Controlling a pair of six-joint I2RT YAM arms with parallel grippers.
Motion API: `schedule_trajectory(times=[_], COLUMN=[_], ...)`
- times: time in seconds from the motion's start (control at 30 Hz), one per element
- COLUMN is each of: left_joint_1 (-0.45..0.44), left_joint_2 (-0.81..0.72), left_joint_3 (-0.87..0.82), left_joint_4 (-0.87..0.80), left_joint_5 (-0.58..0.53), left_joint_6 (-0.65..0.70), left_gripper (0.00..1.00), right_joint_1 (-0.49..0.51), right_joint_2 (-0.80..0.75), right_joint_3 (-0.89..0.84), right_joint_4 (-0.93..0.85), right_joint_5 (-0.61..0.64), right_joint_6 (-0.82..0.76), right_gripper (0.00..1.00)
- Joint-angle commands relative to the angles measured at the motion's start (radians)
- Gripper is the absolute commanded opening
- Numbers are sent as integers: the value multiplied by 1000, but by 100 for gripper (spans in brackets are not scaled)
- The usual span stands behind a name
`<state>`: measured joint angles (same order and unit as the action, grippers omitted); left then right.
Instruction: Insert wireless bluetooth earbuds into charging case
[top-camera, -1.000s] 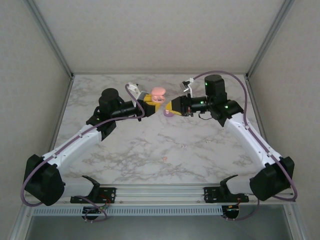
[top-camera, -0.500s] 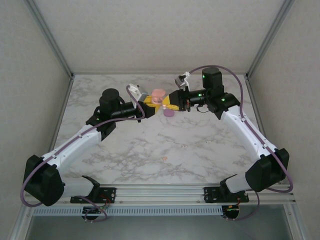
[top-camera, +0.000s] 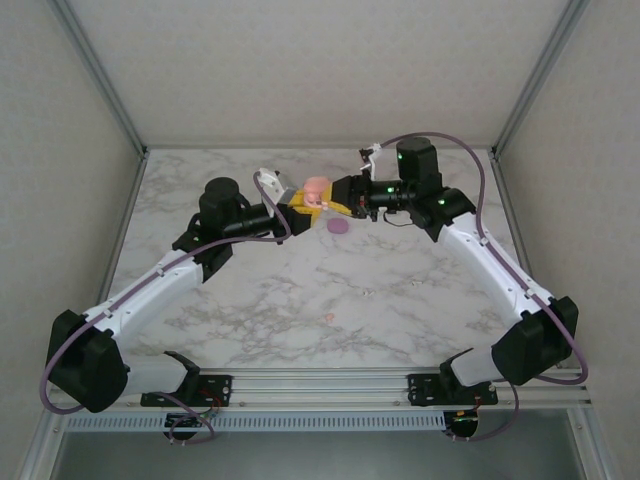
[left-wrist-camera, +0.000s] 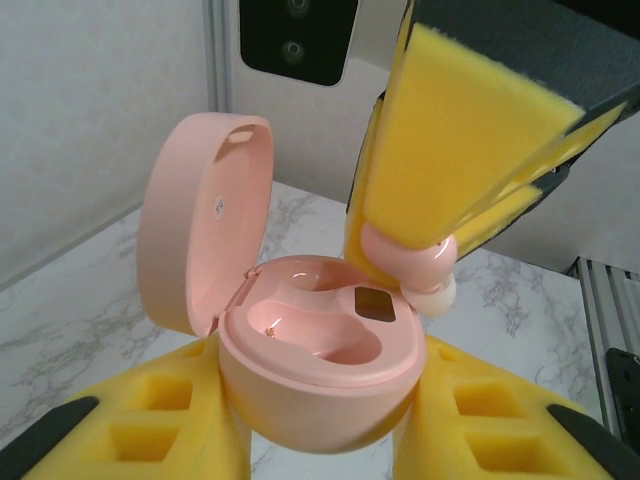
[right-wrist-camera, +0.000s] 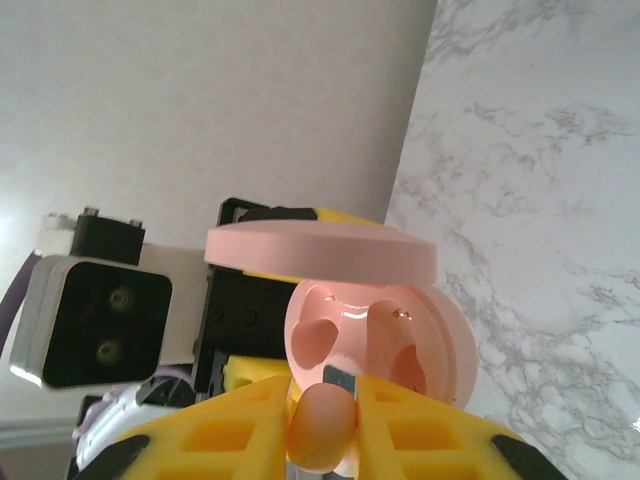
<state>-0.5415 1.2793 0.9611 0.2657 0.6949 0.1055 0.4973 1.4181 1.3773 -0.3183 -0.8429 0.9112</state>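
Observation:
My left gripper (left-wrist-camera: 320, 405) is shut on the base of a pink charging case (left-wrist-camera: 320, 350), held above the table with its lid hinged open to the left. Both earbud wells (right-wrist-camera: 345, 335) look empty. My right gripper (right-wrist-camera: 322, 425) is shut on a pink earbud (left-wrist-camera: 410, 265) with a whitish tip, which hangs just over the case's right rim beside the dark window. From above, the two grippers, left (top-camera: 303, 204) and right (top-camera: 335, 203), meet at the case (top-camera: 316, 189) near the table's back centre.
A small rounded purple object (top-camera: 338, 226) lies on the marble table (top-camera: 400, 300) just in front of the grippers. A tiny pink bud (top-camera: 328, 317) lies nearer the front centre. Grey walls stand close on three sides.
My right gripper has swung left and a little back with the pink earbud, from beside the purple object to just over the open case. The left gripper has hardly moved.

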Motion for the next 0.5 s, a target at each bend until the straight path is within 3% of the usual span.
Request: schedule_trajectory(times=[0.0,0.47], left_joint_1=[-10,-12], left_joint_2=[15,34], left_joint_3=[20,27], left_joint_4=[41,60], left_joint_5=[-6,-8], left_joint_6=[8,-4], left_gripper=[25,25], right_joint_1=[14,57], right_joint_2=[-32,-29], right_joint_3=[7,5], right_joint_4=[23,123], right_joint_5=[102,102], right_joint_6=[60,63], right_gripper=[21,21])
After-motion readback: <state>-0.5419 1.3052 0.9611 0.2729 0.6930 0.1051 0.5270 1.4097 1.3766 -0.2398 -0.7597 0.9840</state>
